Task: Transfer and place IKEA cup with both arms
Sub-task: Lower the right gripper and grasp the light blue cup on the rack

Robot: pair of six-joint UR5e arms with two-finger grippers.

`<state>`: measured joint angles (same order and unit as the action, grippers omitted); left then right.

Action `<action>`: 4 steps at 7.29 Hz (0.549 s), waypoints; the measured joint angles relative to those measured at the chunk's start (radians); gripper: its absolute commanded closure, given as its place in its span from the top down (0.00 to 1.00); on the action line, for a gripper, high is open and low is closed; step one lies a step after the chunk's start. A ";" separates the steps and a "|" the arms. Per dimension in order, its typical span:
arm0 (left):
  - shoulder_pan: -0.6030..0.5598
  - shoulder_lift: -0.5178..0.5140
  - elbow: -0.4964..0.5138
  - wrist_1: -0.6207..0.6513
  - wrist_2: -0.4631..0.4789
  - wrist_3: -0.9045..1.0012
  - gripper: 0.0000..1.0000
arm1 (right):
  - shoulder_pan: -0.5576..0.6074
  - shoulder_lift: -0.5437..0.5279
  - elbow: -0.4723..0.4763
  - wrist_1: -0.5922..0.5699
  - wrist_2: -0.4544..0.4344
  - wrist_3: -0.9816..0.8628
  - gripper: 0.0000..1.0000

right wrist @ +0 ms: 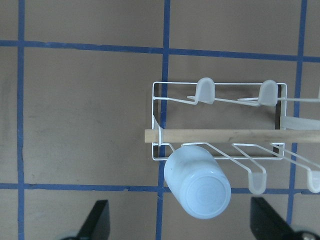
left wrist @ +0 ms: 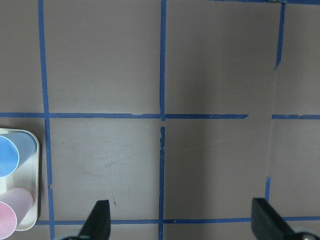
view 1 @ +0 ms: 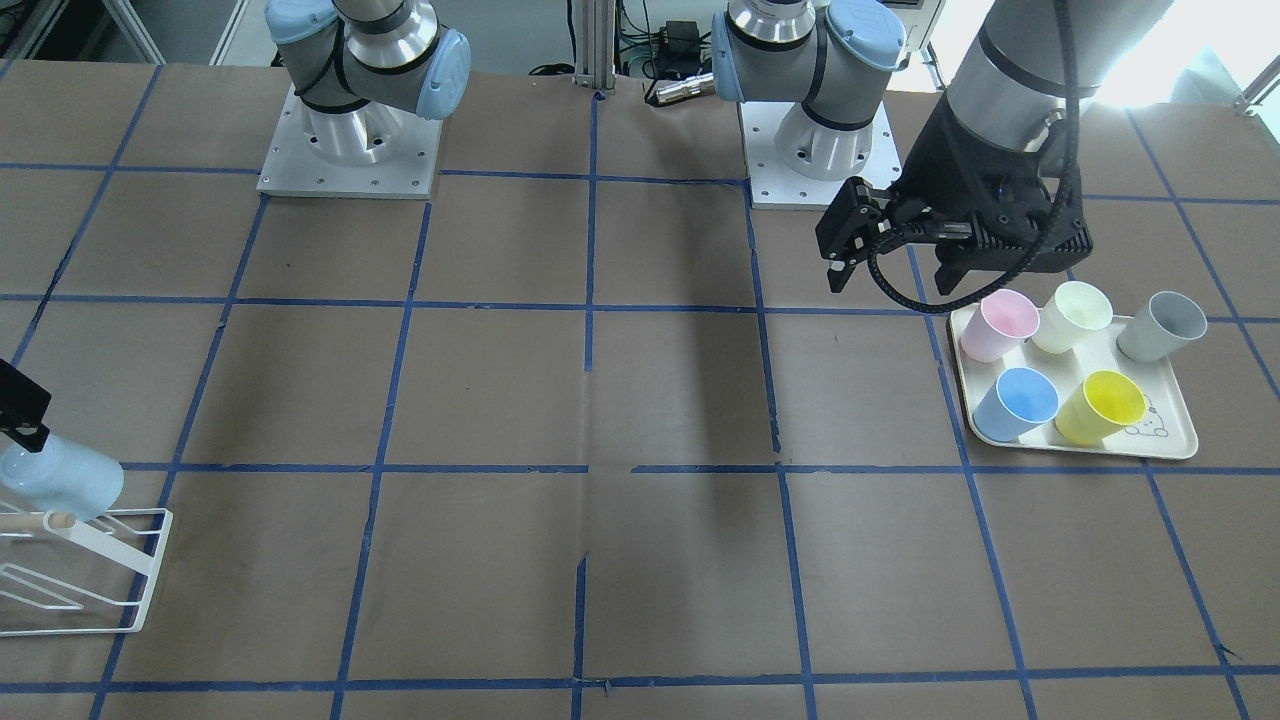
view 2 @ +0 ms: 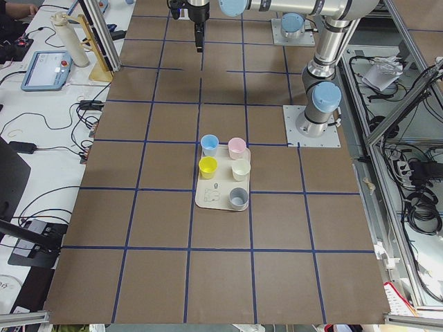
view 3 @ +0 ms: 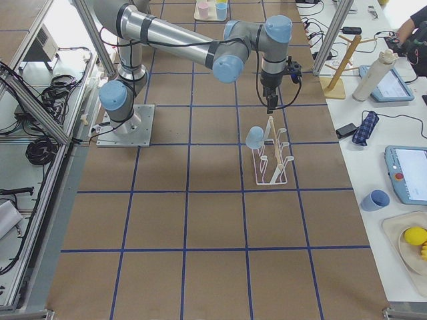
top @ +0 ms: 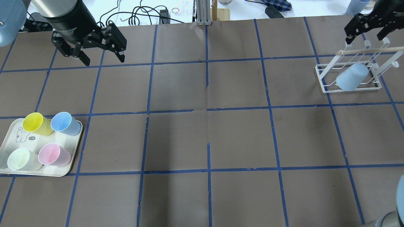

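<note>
Black left pincer (top: 103, 59): jaws spread wide, empty, above bare desk (top: 202, 135). Black right pincer (top: 364, 37): jaws spread wide, empty, above white rack (right wrist: 220, 135). IKEA cup (top: 352, 77): mouth-down, tilted on rack, below right pincer, apart from it.

A cream tray (view 1: 1172, 402) on the blue-taped table (view 1: 680, 390) carries upright cups — pink cup (view 1: 1000, 325), pale green cup (view 1: 1072, 316), grey cup (view 1: 1162, 326) in one row, blue cup (view 1: 1016, 404), yellow cup (view 1: 1100, 407) in another. Well apart — a wire rack (right wrist: 225, 135).
</note>
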<state>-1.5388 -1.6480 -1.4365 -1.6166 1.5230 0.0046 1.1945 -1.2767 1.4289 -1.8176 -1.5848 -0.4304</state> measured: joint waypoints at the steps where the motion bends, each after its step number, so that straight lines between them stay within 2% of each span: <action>1: -0.001 0.000 -0.001 0.000 0.000 0.000 1.00 | -0.020 0.013 0.012 -0.005 0.002 -0.022 1.00; 4: -0.003 0.004 -0.002 0.000 0.003 -0.006 1.00 | -0.070 0.021 0.084 -0.041 0.010 -0.070 1.00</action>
<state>-1.5421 -1.6443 -1.4385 -1.6168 1.5262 -0.0013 1.1244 -1.2557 1.5127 -1.8583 -1.5751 -0.5001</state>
